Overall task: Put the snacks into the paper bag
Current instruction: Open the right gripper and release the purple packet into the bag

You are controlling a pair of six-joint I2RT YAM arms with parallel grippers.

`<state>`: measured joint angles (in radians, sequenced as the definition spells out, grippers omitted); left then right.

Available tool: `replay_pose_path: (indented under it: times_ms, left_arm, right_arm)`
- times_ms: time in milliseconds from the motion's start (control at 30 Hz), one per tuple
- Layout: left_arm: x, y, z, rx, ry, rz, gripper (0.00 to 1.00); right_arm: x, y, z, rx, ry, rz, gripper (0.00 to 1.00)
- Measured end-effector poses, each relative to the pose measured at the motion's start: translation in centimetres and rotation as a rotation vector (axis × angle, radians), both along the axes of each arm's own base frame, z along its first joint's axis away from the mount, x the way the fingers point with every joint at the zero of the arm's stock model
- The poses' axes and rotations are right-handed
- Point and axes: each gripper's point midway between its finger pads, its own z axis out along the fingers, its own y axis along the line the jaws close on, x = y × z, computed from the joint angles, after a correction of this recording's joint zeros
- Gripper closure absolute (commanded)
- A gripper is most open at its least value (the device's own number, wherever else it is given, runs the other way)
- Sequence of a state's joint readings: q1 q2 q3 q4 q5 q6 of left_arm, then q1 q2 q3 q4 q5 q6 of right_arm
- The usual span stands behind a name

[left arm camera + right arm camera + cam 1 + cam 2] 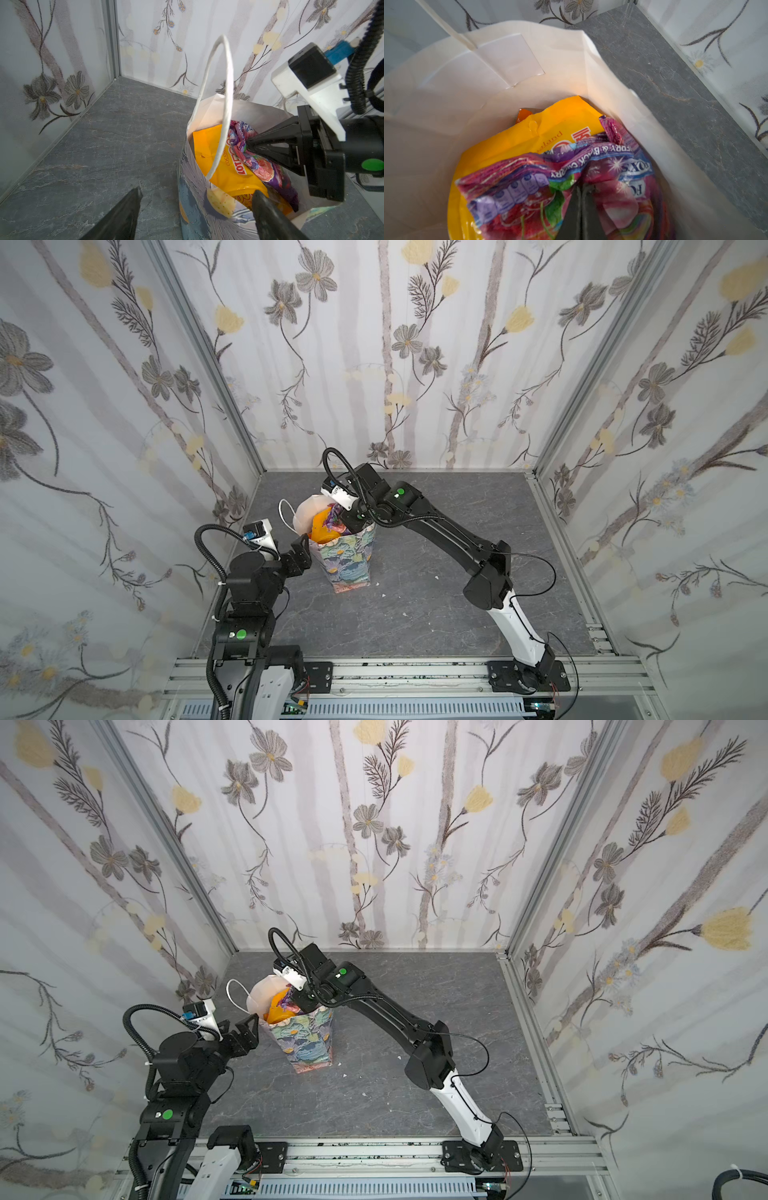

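Note:
The paper bag (347, 560) (309, 1040) stands upright left of the table's middle, with its white handle (226, 83) raised. Inside its white walls (508, 83) a yellow snack packet (207, 149) (550, 128) leans, with an orange corner (523, 114) behind it. My right gripper (248, 144) (581, 187) reaches into the bag's mouth, shut on a crumpled purple-pink snack packet (268, 170) (529, 182) marked FOX'S. My left gripper (197, 192) (239, 1025) is open at the bag's near rim (193, 207); both fingers are outside the bag, just left of it.
Small white scraps (436, 577) (383, 595) lie on the grey marbled table right of the bag. Flowered walls close in the left, back and right sides. A metal rail (415, 672) carrying both arm bases runs along the front edge.

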<state>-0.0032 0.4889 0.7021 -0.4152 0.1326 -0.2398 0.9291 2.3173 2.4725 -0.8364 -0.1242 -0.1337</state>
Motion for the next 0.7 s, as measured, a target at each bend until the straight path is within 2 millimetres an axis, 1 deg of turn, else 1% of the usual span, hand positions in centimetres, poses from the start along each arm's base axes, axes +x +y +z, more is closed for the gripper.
replay_pose_path:
  times_ms: [100, 200, 300, 367, 400, 467, 567, 633, 667, 700]
  left_arm:
    - [0.0, 0.0, 0.0, 0.000, 0.000, 0.000, 0.17]
    - [0.0, 0.0, 0.0, 0.000, -0.001, 0.000, 0.17]
    - [0.0, 0.0, 0.1, 0.000, -0.003, 0.001, 0.18]
    - [0.0, 0.1, 0.1, 0.001, -0.003, 0.004, 0.18]
    - [0.0, 0.1, 0.1, 0.002, -0.003, 0.007, 0.18]
    - [-0.1, 0.2, 0.1, 0.004, -0.006, 0.014, 0.18]
    - [-0.2, 0.5, 0.3, 0.008, -0.012, 0.026, 0.18]
    - [-0.3, 0.6, 0.4, 0.009, -0.019, 0.033, 0.17]
    - [-0.3, 0.6, 0.5, 0.010, -0.021, 0.036, 0.17]
    - [-0.4, 0.8, 0.6, 0.011, -0.023, 0.042, 0.17]
  right_arm:
    - [0.0, -0.1, -0.8, -0.025, 0.001, -0.006, 0.95]
    - [0.0, -0.1, -0.8, -0.033, -0.010, -0.011, 0.94]
    - [-0.1, -0.2, 0.1, -0.026, -0.024, -0.022, 0.92]
    - [-0.3, -0.4, 1.5, 0.001, -0.030, -0.032, 0.90]
    - [-0.4, -0.5, 2.8, 0.024, -0.044, -0.031, 0.91]
    - [-0.7, -0.9, 6.4, 0.095, -0.081, -0.036, 0.90]
    - [-1.7, -2.1, 13.6, 0.238, -0.161, -0.040, 0.89]
    - [-2.3, -3.1, 17.9, 0.330, -0.220, -0.047, 0.88]
    - [-2.5, -3.7, 19.2, 0.356, -0.242, -0.059, 0.88]
    - [-2.7, -4.2, 20.1, 0.374, -0.259, -0.067, 0.87]
